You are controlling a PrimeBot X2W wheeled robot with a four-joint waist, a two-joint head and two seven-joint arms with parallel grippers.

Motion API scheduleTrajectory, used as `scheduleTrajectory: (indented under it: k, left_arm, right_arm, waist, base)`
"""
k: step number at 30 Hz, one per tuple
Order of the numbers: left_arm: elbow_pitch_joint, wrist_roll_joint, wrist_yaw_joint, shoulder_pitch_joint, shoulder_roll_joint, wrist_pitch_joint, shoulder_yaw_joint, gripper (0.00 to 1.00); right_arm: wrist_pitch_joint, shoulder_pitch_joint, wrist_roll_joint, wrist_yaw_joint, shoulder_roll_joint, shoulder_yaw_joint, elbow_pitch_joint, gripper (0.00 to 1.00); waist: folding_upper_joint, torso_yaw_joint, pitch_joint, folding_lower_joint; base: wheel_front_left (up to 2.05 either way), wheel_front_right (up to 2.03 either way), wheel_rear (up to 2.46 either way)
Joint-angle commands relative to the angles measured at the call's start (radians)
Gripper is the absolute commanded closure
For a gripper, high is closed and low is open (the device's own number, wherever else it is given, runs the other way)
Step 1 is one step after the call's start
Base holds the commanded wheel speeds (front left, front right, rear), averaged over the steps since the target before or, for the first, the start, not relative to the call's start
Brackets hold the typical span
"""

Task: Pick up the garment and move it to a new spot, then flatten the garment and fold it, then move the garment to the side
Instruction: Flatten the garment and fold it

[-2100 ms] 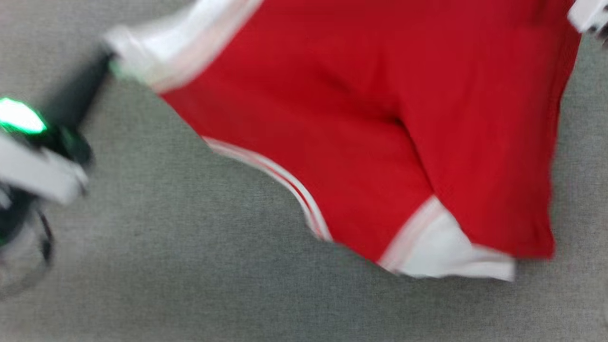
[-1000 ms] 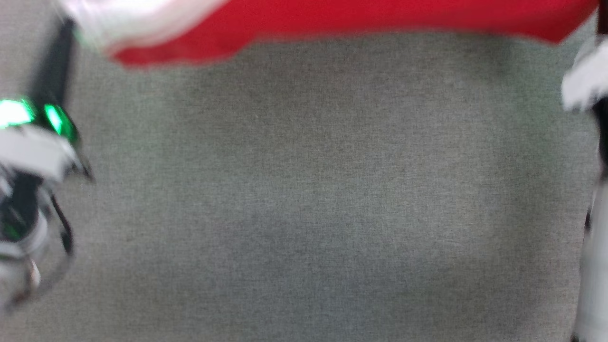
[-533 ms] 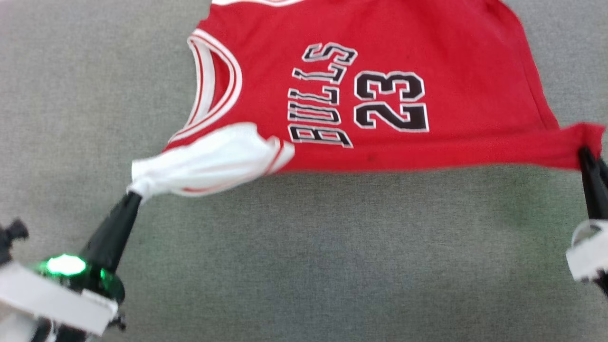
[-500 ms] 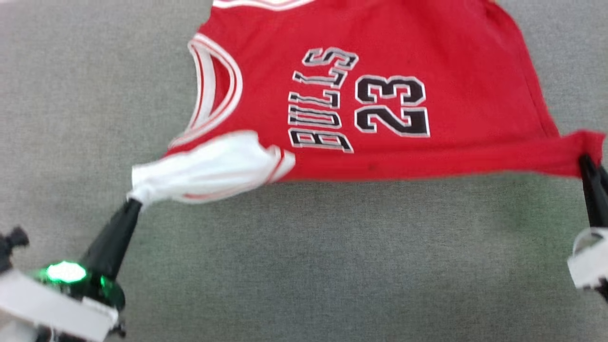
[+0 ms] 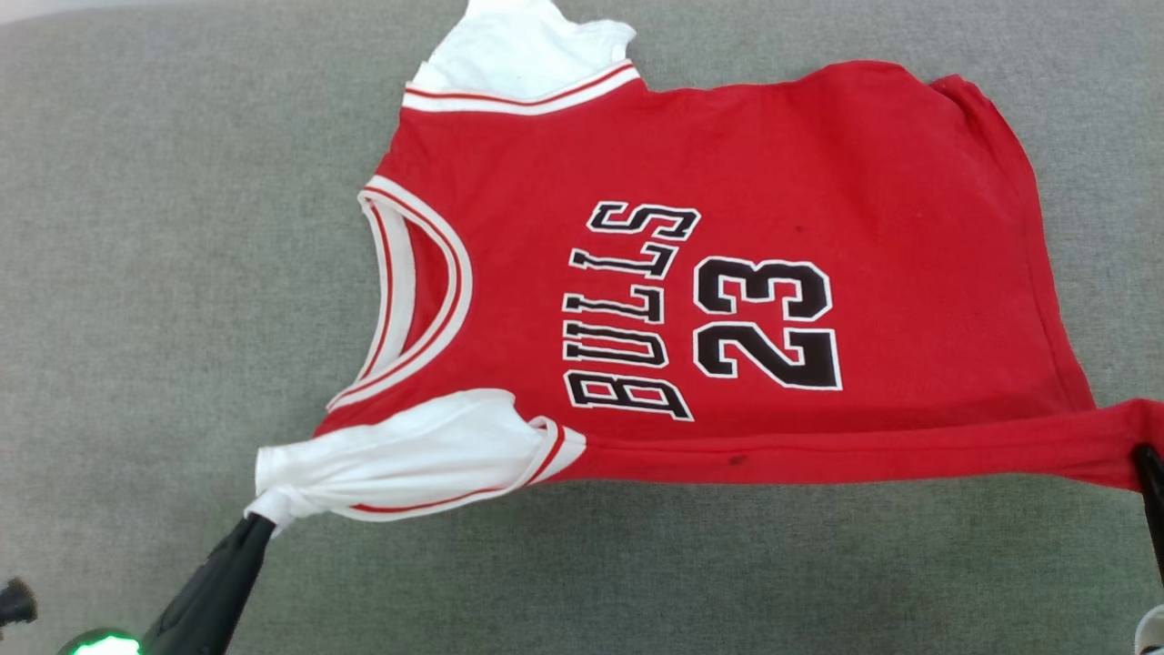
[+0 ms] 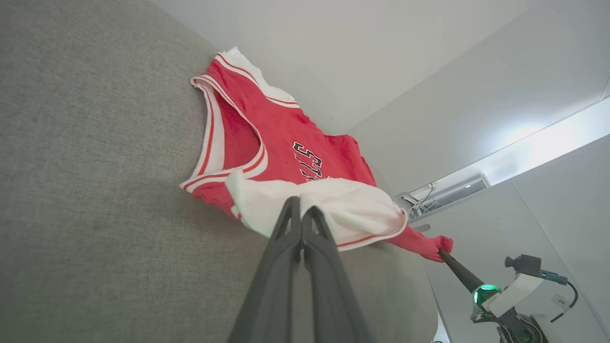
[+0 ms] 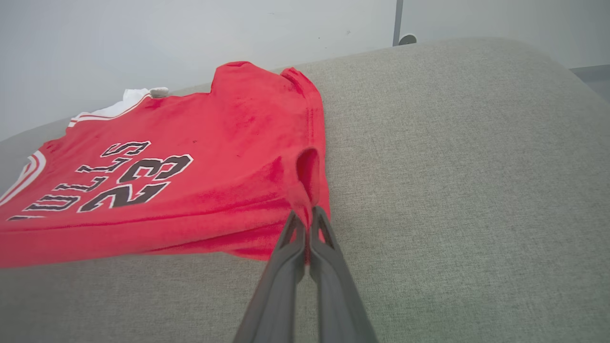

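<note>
Red white-sleeved jersey garment (image 5: 727,300), airborne before, now lies spread. The left gripper (image 5: 259,520) at 8 o'clock and the right gripper (image 5: 1148,459) at 4 o'clock clamp it. Flattening appears underway.

left end effector (image 6: 301,210) pinching garment (image 6: 286,138), grey surface (image 6: 95,200)

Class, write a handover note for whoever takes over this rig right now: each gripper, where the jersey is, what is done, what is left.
The garment lies print up on the grey table, stretched along its near edge between the two grippers.
The left gripper is shut on the near white sleeve, which is bunched.
The right gripper is shut on the near hem corner.
Done: laid out, mostly flat.
Left: let go, smooth the sleeve and corner, fold, then move it aside.
</note>
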Motion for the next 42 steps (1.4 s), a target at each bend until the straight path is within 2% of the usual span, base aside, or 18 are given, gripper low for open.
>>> scheduleTrajectory:
  k: [1,7,12,18,24,32,40,41,42]
  left_arm:
    - [-0.013,0.007,0.002,0.01,0.005,0.001,0.012,1.0]
    - [-0.024,0.021,0.002,-0.062,0.021,0.001,-0.002,1.0]
    - [0.011,0.018,0.002,-0.234,0.034,0.001,-0.093,1.0]
    - [0.127,0.023,0.002,-0.434,0.051,0.001,-0.207,1.0]
    - [0.285,0.017,0.002,-0.572,0.004,0.001,-0.281,1.0]
    - [0.534,0.075,0.002,-0.68,-0.049,0.001,-0.32,1.0]
    - [0.672,0.11,0.002,-0.747,-0.074,0.001,-0.388,1.0]
    - [0.68,0.116,0.002,-0.751,-0.073,0.001,-0.396,0.96]
    - [0.685,0.124,0.002,-0.757,-0.07,0.001,-0.404,0.76]
  right_arm:
    - [-0.005,0.014,0.002,-0.002,0.0,-0.008,-0.014,1.0]
    - [0.009,-0.027,0.012,-0.002,0.001,0.002,-0.004,1.0]
    - [0.023,-0.127,0.0,-0.001,-0.002,0.031,0.055,1.0]
    - [0.048,-0.249,-0.027,-0.001,0.002,0.054,0.161,1.0]
    - [0.019,-0.315,-0.056,-0.001,0.023,0.046,0.266,1.0]
    - [-0.066,-0.391,-0.115,-0.002,0.057,0.077,0.411,1.0]
    - [-0.105,-0.437,-0.185,-0.002,0.069,0.129,0.528,1.0]
    - [-0.111,-0.443,-0.189,-0.001,0.07,0.13,0.534,1.0]
    - [-0.118,-0.448,-0.192,-0.001,0.07,0.131,0.537,1.0]
  waist:
    - [0.0,0.001,0.004,0.0]
    - [0.0,-0.002,0.008,0.0]
    - [0.0,0.001,0.022,0.0]
    - [0.0,-0.001,0.039,0.0]
    - [0.0,-0.005,0.068,0.0]
    - [0.0,-0.015,0.126,0.0]
    - [0.0,-0.021,0.128,0.0]
    - [0.0,-0.021,0.122,0.0]
    - [0.0,-0.021,0.114,0.0]
  base:
    - [0.0,0.0,0.0]
    - [0.0,0.0,0.0]
    - [0.0,0.0,0.0]
    - [0.0,0.0,0.0]
    - [0.0,0.0,0.0]
    - [0.0,0.0,0.0]
    - [0.0,0.0,0.0]
    - [0.0,0.0,0.0]
    - [0.0,0.0,0.0]
